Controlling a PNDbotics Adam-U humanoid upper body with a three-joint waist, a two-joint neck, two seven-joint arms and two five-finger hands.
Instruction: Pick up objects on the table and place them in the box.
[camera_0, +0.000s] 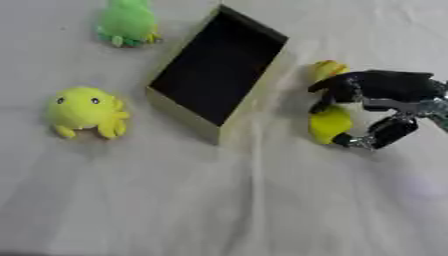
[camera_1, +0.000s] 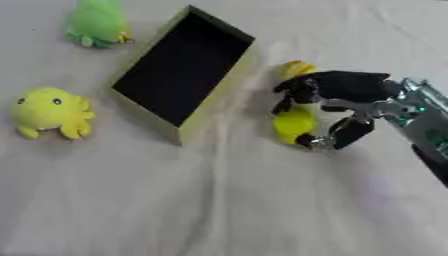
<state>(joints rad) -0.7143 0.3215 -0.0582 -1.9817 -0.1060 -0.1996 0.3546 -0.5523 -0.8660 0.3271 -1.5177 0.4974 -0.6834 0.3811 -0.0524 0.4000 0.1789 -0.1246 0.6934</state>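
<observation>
An open box (camera_0: 166, 89) with a dark inside lies slanted in the upper middle of the white cloth. Right of it lies a yellow plush toy (camera_0: 329, 123). My right hand (camera_1: 346, 89) comes in from the right and is curled round that toy, fingers over its top and thumb under its lower end. A yellow octopus-like plush (camera_0: 86, 111) with two dark eyes sits left of the box. A green plush (camera_0: 128, 22) lies at the top left. My left hand shows in neither view.
A white wrinkled cloth (camera_0: 219, 200) covers the table, with folds running toward the front. The box's near corner (camera_0: 215, 134) points toward the front middle.
</observation>
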